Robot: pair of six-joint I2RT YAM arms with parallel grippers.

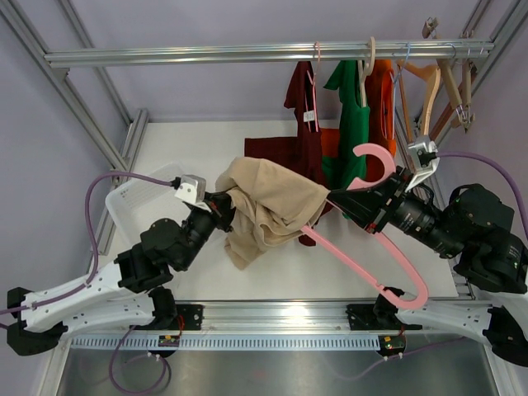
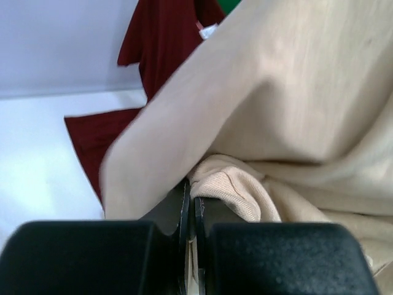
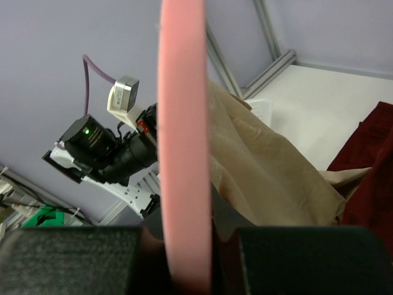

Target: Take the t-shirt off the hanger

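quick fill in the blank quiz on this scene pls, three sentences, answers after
1. The left gripper is shut on a t-shirt coloured ___.
2. The right gripper is shut on the ___ hanger.
3. On the rail, the green shirt hangs between the dark red shirt and an ___ one.

Missing words: beige; pink; orange
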